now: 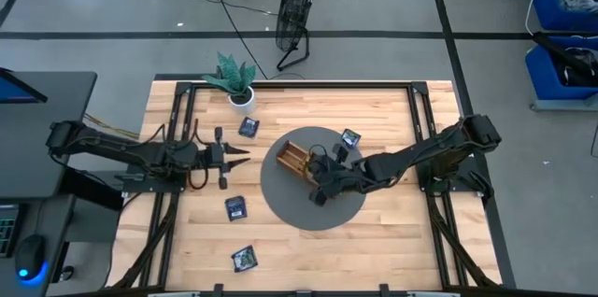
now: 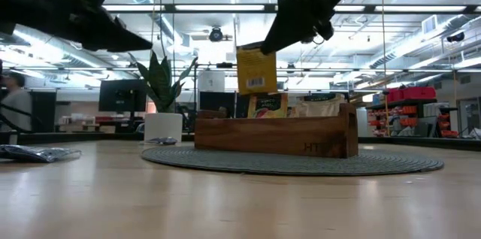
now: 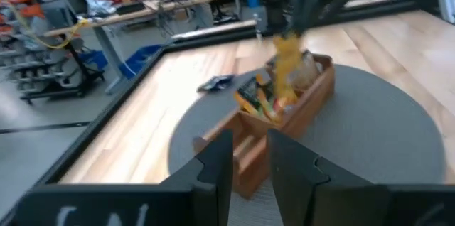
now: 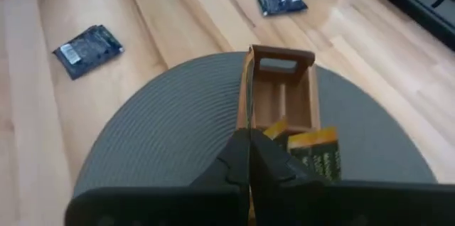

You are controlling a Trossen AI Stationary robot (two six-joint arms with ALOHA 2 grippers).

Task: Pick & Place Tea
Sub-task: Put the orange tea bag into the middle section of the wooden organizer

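Observation:
A yellow tea sachet [image 2: 256, 69] hangs over the long wooden tray [image 2: 274, 135], with my right gripper [image 2: 266, 44] shut on it. The tray stands on a round grey mat [image 1: 297, 211] and holds a few sachets upright [image 4: 307, 148] at one end. Dark tea sachets lie flat on the table: one [image 1: 249, 127] near the plant, one [image 1: 350, 137] on the mat's far rim, and two [image 1: 235, 208] [image 1: 245, 258] toward the near edge. My left gripper [image 1: 240, 156] hovers left of the mat, open by a narrow gap with nothing in it, pointing at the tray. My right gripper pinches the yellow sachet's top edge [image 2: 260, 46] between its two fingers, coming slanting down from above. In the right wrist view the sachet [image 4: 247, 116] shows edge-on, running forward from the fingertips. It hangs upright below the fingers, clear of the tray and of the sachets in it.
A potted plant [image 1: 238, 84] in a white pot stands at the far edge, left of centre. Black frame rails [image 1: 177, 148] run along the table's left and right sides. Bare wood lies between the mat and the near edge.

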